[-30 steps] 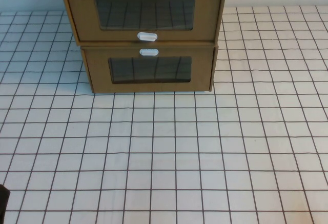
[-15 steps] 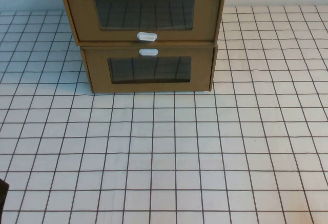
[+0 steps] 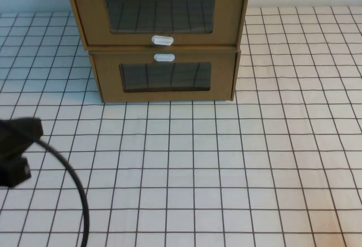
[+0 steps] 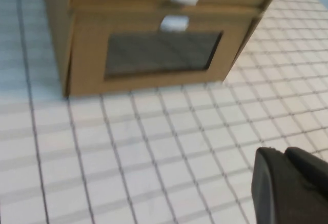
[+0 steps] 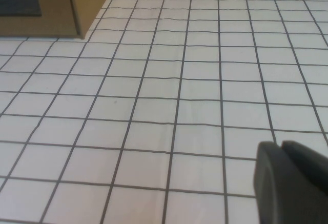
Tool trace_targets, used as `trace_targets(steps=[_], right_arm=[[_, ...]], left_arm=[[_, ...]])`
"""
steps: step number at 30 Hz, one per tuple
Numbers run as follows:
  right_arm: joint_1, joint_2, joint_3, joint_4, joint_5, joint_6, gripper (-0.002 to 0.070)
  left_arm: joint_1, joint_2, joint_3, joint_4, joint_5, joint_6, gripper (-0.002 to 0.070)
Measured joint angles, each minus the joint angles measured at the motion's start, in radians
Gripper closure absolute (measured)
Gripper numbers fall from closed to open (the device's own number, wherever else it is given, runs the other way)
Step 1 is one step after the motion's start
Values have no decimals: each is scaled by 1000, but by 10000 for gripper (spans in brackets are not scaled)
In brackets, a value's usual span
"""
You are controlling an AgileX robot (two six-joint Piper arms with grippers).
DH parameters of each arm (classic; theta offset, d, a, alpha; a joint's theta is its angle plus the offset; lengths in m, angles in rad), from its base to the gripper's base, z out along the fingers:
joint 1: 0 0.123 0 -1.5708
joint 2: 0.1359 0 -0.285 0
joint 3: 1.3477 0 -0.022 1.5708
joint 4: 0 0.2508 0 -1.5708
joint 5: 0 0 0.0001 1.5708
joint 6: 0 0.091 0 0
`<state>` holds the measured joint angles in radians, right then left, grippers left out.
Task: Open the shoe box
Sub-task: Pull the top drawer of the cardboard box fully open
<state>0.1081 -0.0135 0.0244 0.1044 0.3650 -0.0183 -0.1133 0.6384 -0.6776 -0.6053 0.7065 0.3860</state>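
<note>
Shoe box (image 3: pixel 158 38) sitting closed on table (image 3: pixel 237 168) | left gripper (image 4: pixel 284 158) hovering front-left, jaws pinched empty | right gripper (image 5: pixel 283 151) hanging right of box, clenched empty too

The upper shoe box (image 3: pixel 158 9) sits stacked on the lower shoe box (image 3: pixel 164 80), at the far side of the surface (image 3: pixel 254 173). My left jaws hang before the lower shoe box, off to its left, well apart. My right jaws sit before it, to its right.
</note>
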Motion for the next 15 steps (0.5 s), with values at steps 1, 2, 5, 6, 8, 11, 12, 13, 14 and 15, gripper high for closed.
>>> trace_targets(steps=[1, 2, 5, 6, 8, 11, 12, 13, 14, 15], right_arm=[[0, 0, 0, 0, 0, 0, 692], [0, 0, 0, 0, 0, 0, 692], [0, 0, 0, 0, 0, 0, 692], [0, 0, 0, 0, 0, 0, 692], [0, 0, 0, 0, 0, 0, 692], [0, 0, 0, 0, 0, 0, 692], [0, 0, 0, 0, 0, 0, 692], [0, 0, 0, 0, 0, 0, 692], [0, 0, 0, 0, 0, 0, 692], [0, 0, 0, 0, 0, 0, 692]], left_arm=[[0, 46, -50, -23, 5, 44, 677], [0, 90, -100, -44, 6, 85, 677], [0, 218, -257, -87, 10, 184, 677], [0, 255, -302, -92, 10, 203, 677], [0, 354, -421, -100, 11, 241, 677], [0, 513, -605, -101, 29, 266, 677], [0, 557, -677, -102, 41, 271, 677], [0, 613, -752, -104, 62, 272, 677], [0, 669, -828, -105, 86, 274, 677], [0, 715, -890, -107, 114, 274, 677]])
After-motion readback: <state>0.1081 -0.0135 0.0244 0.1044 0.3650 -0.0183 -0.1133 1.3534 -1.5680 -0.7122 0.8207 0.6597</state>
